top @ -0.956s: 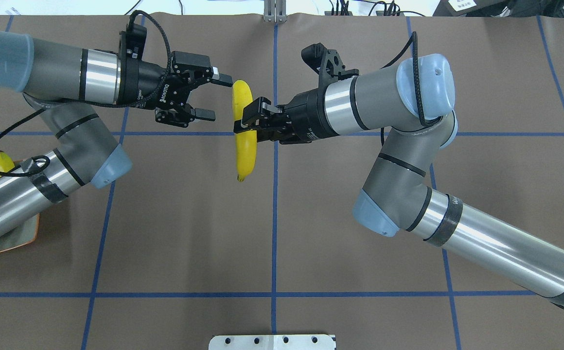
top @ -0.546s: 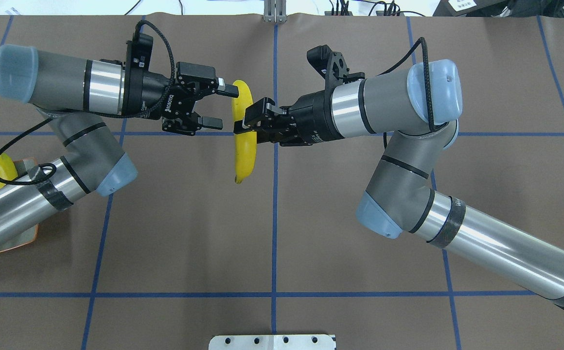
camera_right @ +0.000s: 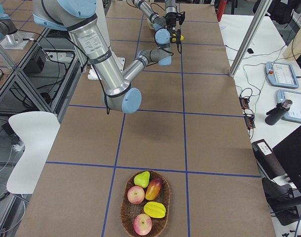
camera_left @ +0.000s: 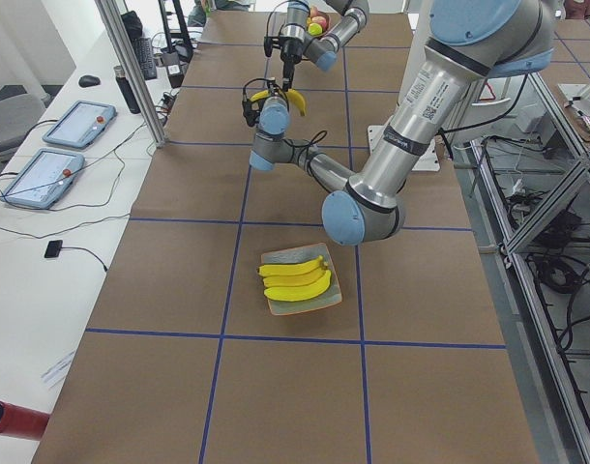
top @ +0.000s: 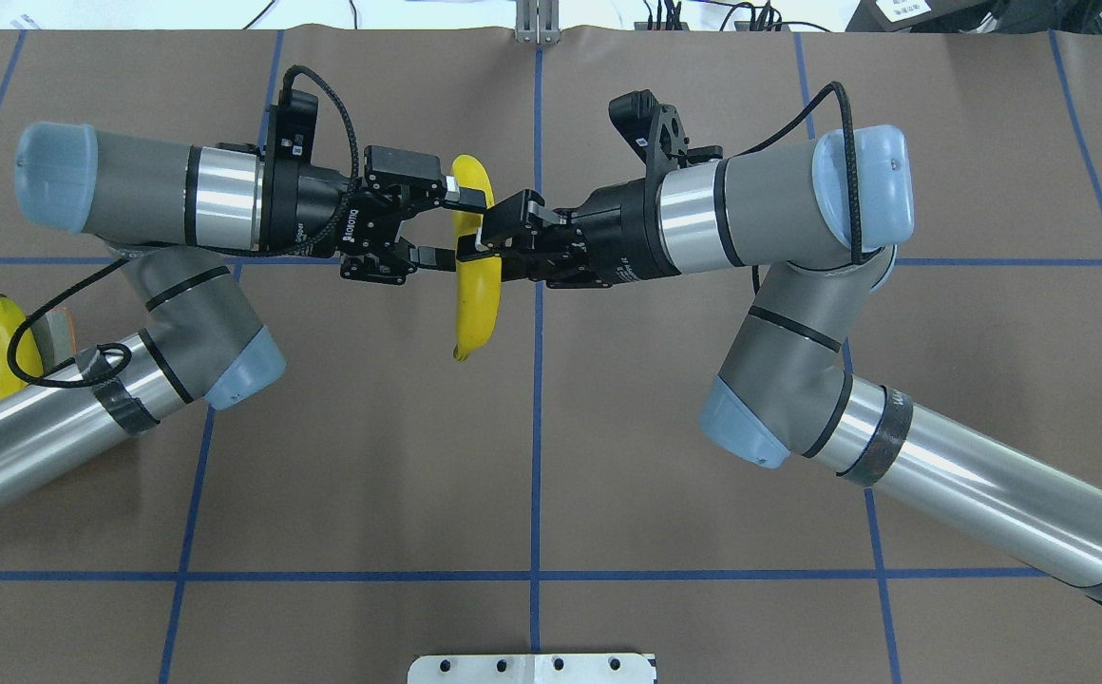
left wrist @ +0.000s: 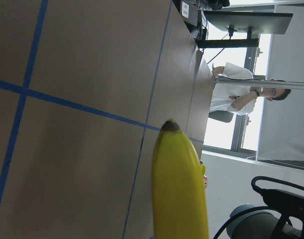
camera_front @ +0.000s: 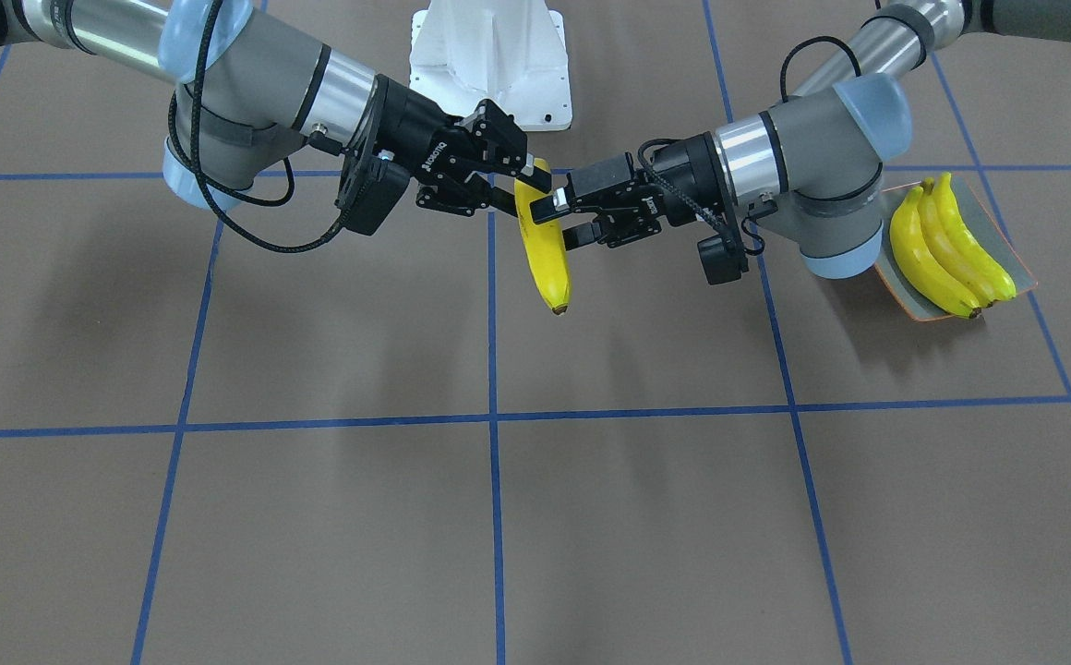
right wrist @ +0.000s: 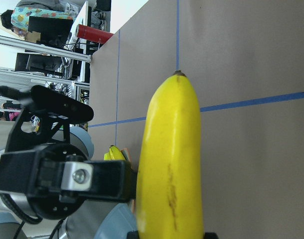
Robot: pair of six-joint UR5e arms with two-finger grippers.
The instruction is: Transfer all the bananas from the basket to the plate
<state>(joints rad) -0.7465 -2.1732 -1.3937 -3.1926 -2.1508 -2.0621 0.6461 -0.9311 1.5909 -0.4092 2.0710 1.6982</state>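
A yellow banana (top: 476, 285) is held nearly level above the middle of the table, also seen in the front view (camera_front: 545, 259). My right gripper (top: 481, 237) is shut on its middle from the right. My left gripper (top: 451, 226) is open, one finger on each side of the banana's far part, just beyond the right gripper's hold. In the right wrist view the banana (right wrist: 174, 159) fills the centre, with the left gripper's finger (right wrist: 104, 179) beside it. Other bananas (camera_front: 946, 249) lie side by side on the square plate (camera_front: 1020, 277) under my left arm.
The wicker basket (camera_right: 127, 217) at the table's right end holds a pear, apples and other fruit. A white mount (camera_front: 489, 55) stands at the robot's base. Blue tape lines cross the brown table. A person sits beyond the table in the left wrist view.
My left gripper has moved right to the banana, so its open fingers now straddle it. The right gripper has kept its hold, and the banana has barely shifted.
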